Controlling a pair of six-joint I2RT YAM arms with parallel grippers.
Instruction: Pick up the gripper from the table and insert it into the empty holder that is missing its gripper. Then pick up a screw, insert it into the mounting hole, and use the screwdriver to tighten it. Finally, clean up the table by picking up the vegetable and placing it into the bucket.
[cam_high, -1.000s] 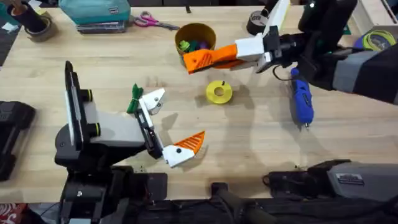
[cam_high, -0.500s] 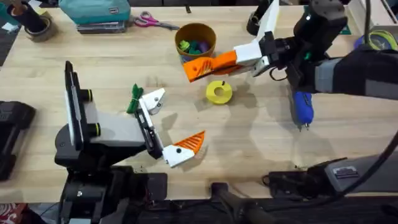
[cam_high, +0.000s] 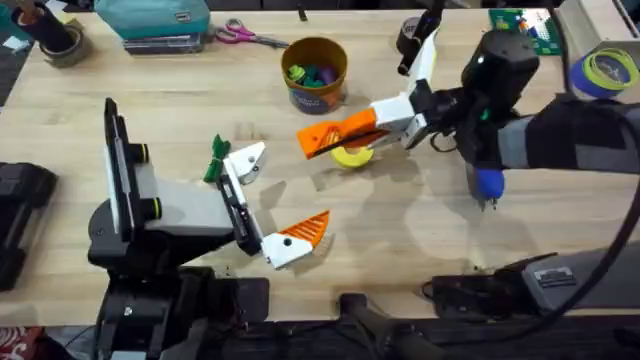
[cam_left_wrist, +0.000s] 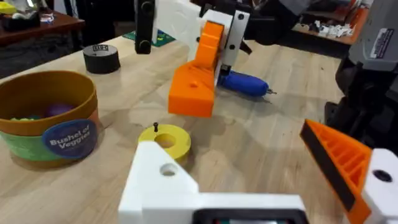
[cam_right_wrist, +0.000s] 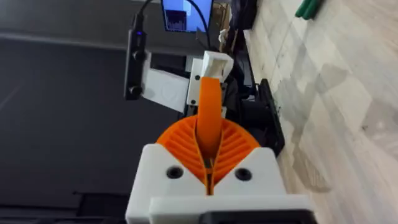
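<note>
Overhead: one bucket (cam_high: 315, 72), one screwdriver (cam_high: 489, 183), one vegetable (cam_high: 216, 159).

From my left wrist I read "Bushel of Veggies" in white letters on the round dark blue label fixed to the side of the yellow-orange cylindrical tub (cam_left_wrist: 46, 121). The last letters curve off and are harder to make out. A white sticker with small dark print sits on the grey housing of my right arm (cam_left_wrist: 380, 43), at the edge of that same view, too small for me to read. From overhead, a similar white label lies on the dark arm base (cam_high: 560, 285) at the lower right, its print illegible too. The black tape roll (cam_left_wrist: 101, 58) carries a pale mark on top, and I cannot read it.
</note>
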